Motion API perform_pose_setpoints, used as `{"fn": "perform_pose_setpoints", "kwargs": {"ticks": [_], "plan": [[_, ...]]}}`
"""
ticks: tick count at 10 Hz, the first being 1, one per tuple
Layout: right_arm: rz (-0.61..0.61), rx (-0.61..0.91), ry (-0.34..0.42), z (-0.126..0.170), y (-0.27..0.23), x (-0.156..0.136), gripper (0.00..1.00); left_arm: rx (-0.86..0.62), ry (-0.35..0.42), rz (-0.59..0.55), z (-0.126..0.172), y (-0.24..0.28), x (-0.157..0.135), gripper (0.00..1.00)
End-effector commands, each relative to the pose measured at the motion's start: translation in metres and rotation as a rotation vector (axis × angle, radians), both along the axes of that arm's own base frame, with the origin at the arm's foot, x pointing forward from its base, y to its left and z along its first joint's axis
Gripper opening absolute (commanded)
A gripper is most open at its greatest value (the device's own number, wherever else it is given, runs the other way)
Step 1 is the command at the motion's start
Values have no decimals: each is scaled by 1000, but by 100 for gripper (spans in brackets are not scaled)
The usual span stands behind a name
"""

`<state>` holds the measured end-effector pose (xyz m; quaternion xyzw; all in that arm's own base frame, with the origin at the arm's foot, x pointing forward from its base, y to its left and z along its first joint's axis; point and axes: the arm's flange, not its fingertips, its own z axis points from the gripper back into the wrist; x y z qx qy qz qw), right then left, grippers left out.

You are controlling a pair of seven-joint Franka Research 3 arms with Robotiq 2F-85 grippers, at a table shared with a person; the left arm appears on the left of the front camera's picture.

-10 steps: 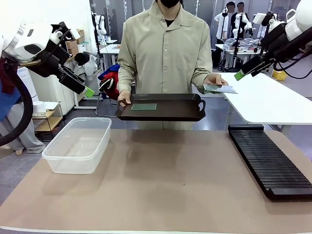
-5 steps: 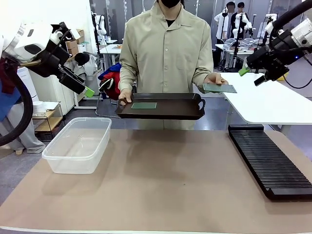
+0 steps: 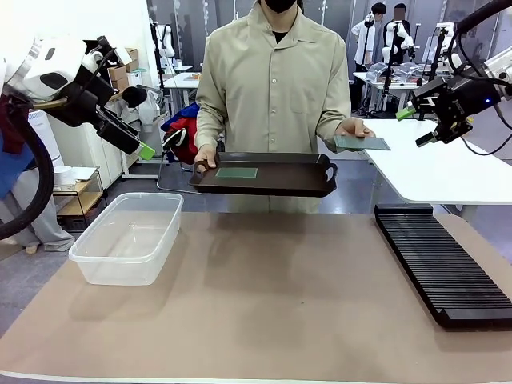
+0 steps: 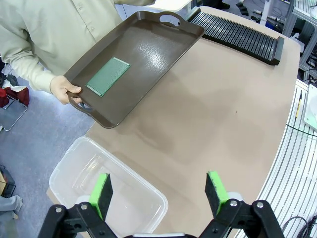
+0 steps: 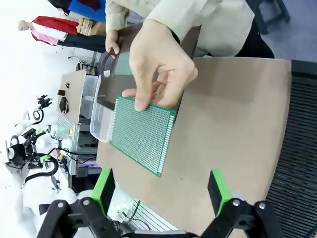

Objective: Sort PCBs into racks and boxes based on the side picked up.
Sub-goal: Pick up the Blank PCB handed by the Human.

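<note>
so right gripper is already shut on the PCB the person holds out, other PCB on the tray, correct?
No. The right gripper is open, apart from the held-out PCB, which sits in the person's hand; the right wrist view shows it. The other PCB does lie on the tray.

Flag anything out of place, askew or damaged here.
Nothing stands out. One PCB lies flat on the tray the person holds; the other PCB rests in the person's hand, near the open right gripper. The box and rack sit flat on the table.
</note>
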<state>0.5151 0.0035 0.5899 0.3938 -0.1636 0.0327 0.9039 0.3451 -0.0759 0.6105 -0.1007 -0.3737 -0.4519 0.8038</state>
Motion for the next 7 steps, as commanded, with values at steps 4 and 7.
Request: {"fn": "perform_pose_setpoints", "kwargs": {"ticks": [4, 7], "plan": [[4, 54, 44, -1, 3, 9, 100, -3, 9, -1, 0, 3, 2, 100], [43, 211, 214, -20, -1, 40, 100, -3, 9, -1, 0, 3, 2, 100]]}}
